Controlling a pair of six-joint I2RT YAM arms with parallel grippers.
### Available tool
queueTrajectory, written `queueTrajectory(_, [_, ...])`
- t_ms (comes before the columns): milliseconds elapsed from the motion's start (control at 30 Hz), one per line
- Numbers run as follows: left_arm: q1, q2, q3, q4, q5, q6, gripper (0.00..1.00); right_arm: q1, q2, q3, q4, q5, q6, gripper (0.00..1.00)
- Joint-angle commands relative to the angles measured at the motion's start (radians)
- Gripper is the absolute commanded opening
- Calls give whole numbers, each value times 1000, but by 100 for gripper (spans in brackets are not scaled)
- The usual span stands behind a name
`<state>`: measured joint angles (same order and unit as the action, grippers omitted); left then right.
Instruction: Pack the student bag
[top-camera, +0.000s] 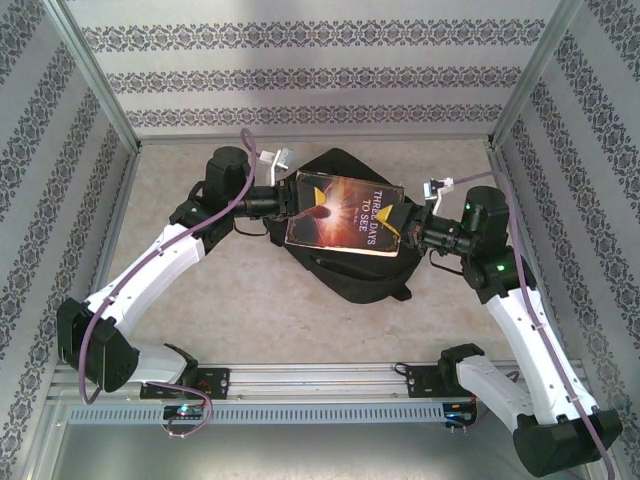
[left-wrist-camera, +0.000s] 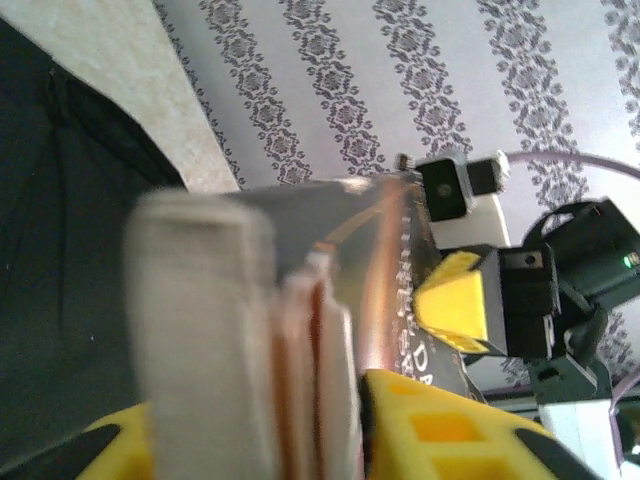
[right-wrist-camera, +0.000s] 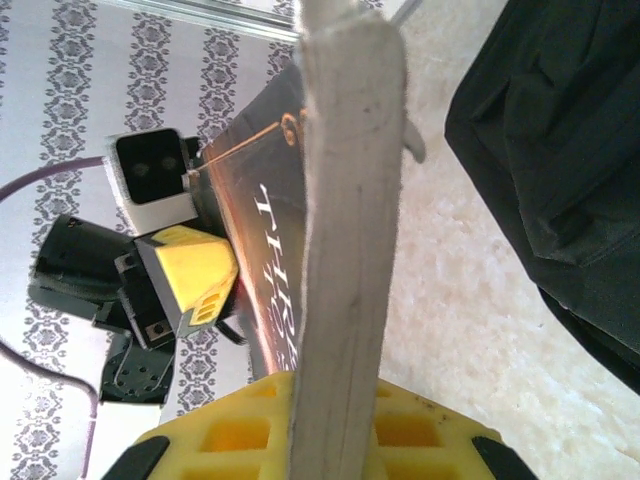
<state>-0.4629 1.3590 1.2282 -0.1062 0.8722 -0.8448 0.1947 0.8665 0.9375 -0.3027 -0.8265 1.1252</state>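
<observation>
Right pincer (right-wrist-camera: 335, 435) clenched on the page edge of a book (right-wrist-camera: 345, 200), close against its own lens.

At the opposite edge the left pincer (top-camera: 287, 203) straddles the book, the pages fanned between its yellow fingers (left-wrist-camera: 440, 425); I cannot tell whether it grips or sits slack. Spanning the two pincers, the dark-covered book is raised with its cover facing up, directly over the student bag (top-camera: 350, 278). That black bag lies flat on the beige table (top-camera: 200, 300), midway between the arms and towards the far wall, its fabric showing below and beside the book.
</observation>
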Motion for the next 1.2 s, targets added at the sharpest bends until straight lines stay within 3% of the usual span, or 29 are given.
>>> queueTrajectory(0, [5,15,49,-92,-60,46,49,-28,-50,21,-48,67,-56,0])
queueTrajectory(100, [5,34,57,-112,-88,49,60,-32,-64,52,-111,98,-85,0])
queueTrajectory(400, [4,99,9,112,30,-92,59,-36,-73,12,-18,0,-12,0])
queueTrajectory(467, [3,105,-10,179,60,-130,51,-41,-73,13,-25,-2,-11,0])
queueTrajectory(600, [3,100,-39,292,89,-203,16,-53,-69,36,-87,27,-44,0])
queueTrajectory(700, [4,98,-44,333,98,-239,1,-54,-58,63,-139,43,-97,19])
queueTrajectory(767, [6,97,-53,391,110,-287,0,-54,-62,63,-139,31,-131,43])
queueTrajectory(833, [12,98,-70,483,118,-359,0,-56,-75,38,-96,-1,-141,56])
queueTrajectory(1000, [19,99,-88,606,135,-476,0,-72,-101,-60,138,-70,19,65])
queueTrajectory(1167, [33,101,-96,669,148,-557,0,-75,-110,-104,219,-93,76,58])
